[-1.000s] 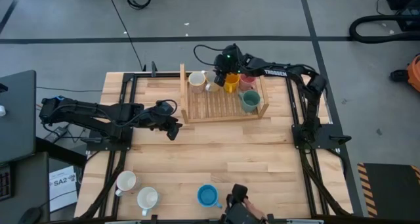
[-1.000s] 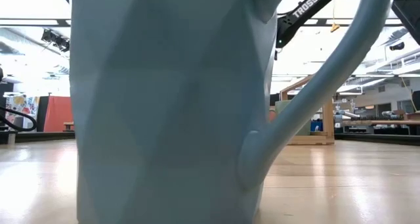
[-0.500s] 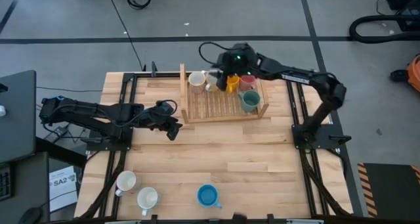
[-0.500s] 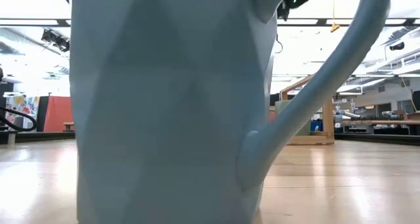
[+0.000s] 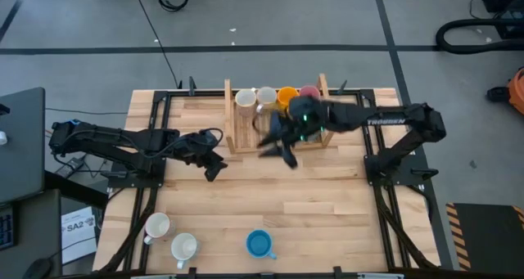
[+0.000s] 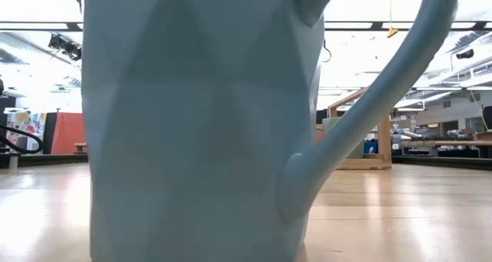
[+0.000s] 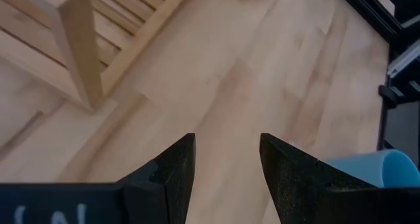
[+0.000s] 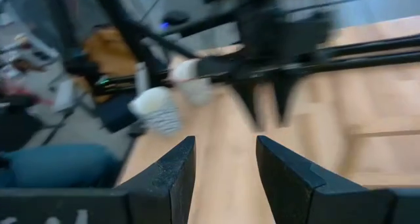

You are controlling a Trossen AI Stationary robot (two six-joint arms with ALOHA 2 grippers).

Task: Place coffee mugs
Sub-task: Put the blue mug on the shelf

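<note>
A wooden rack (image 5: 237, 140) stands at the far middle of the table. Along its far side sit a white mug (image 5: 245, 99), a cream mug (image 5: 266, 96), an orange mug (image 5: 287, 96) and a pink mug (image 5: 309, 92). A blue mug (image 5: 259, 244) stands near the table's front edge and fills the low view (image 6: 200, 124). Two white mugs (image 5: 157, 225) (image 5: 183, 246) stand at the near left. My right gripper (image 5: 278, 152) (image 8: 223, 165) hovers open and empty over the rack's near rail. My left gripper (image 5: 214, 166) (image 7: 226, 165) is open and empty, left of the rack.
The rack's corner post (image 7: 79, 46) is close to my left gripper. The right wrist view looks across the table at the left arm (image 8: 262, 73) and the two white mugs (image 8: 157, 109). Bare wood (image 5: 311, 213) lies between the rack and the front edge.
My right gripper has swung away from the mugs at the rack's far side, up and toward the table's near edge, and now stands over the rack's near rail, open and empty. The orange mug has stayed in the rack.
</note>
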